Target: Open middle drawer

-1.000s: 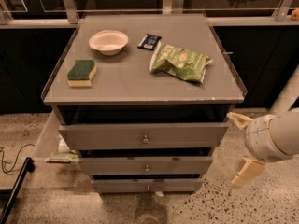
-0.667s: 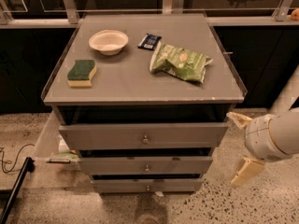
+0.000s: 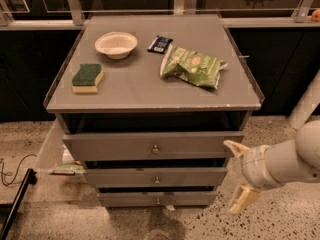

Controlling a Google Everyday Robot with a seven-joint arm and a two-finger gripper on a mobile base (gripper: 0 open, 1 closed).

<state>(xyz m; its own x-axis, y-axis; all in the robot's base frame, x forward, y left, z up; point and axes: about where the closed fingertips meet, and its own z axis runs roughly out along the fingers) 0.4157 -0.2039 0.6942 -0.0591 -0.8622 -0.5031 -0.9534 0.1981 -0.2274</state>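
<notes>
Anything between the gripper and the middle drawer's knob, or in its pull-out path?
Nothing visible. The gripper, open, hangs off the cabinet's right front corner, level with the middle drawer. Its knob is exposed, and nothing stands in front of the drawer.

The middle drawer is matt grey with a shiny metal knob. Just right of it, the gripper looks like smooth cream plastic, jaws apart.

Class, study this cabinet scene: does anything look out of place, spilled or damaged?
Only some small litter on the floor beside the cabinet, at the picture's left, looks misplaced; what it is cannot be told. The middle drawer looks intact, and the gripper hangs open to its right, touching nothing.
</notes>
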